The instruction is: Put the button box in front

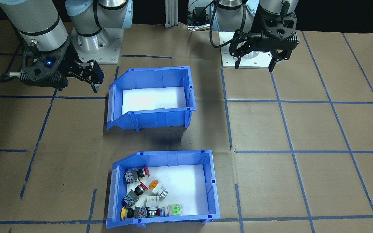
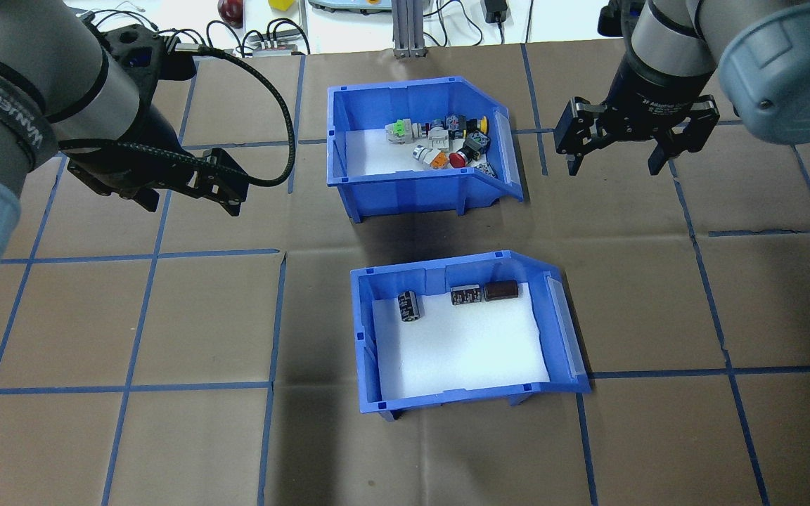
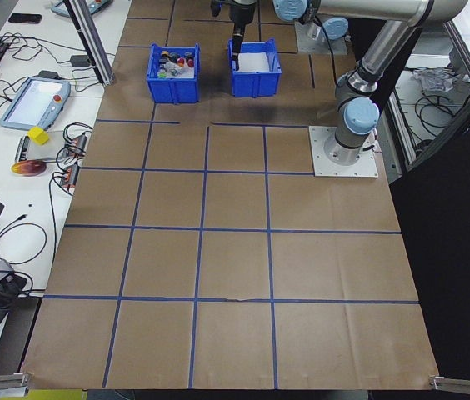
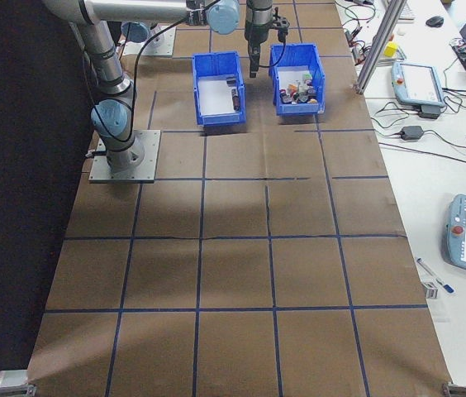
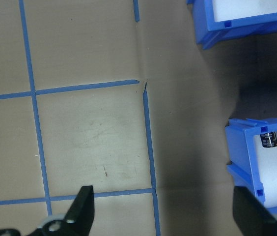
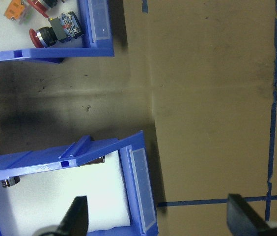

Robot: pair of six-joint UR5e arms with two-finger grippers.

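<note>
One blue button box [image 1: 210, 184], colourful switches [image 1: 141, 194]

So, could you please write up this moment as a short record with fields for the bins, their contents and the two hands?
button box: blue bin on the far side of the table from the robot, holding coloured push buttons
second bin: blue bin nearer the robot, holding three dark cylinders
left hand: open, empty, above the table, left of the bins
right hand: open, empty, right of the button box
contact: neither hand touches a bin
</note>
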